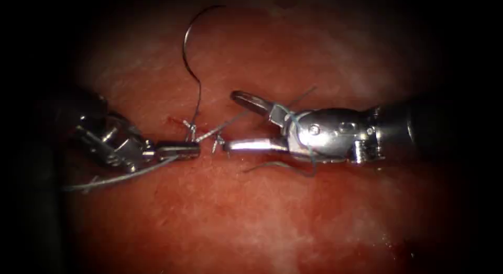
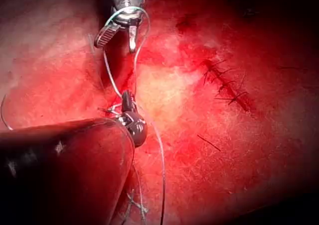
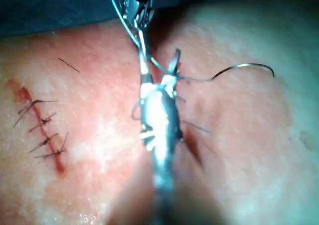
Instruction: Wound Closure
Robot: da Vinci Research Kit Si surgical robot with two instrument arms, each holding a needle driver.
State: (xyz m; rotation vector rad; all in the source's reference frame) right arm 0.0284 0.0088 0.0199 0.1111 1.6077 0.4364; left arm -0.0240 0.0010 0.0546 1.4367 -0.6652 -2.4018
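Thread (image 1: 195, 103) lies between both claws in the endoscope view: left claw (image 1: 181, 149) pinches it beside the knot, right claw (image 1: 243, 122) gapes empty, wrapped in loops. Left wrist view: needle (image 2: 4, 116) curves above the shaft. Right wrist view: needle (image 3: 244, 68) lies flat on tissue (image 3: 239, 145).

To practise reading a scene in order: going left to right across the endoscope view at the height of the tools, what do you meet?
Left tool, jaws shut on the thread → knotted stitches at the cut → right tool, jaws open, holding nothing, thread looped round it.
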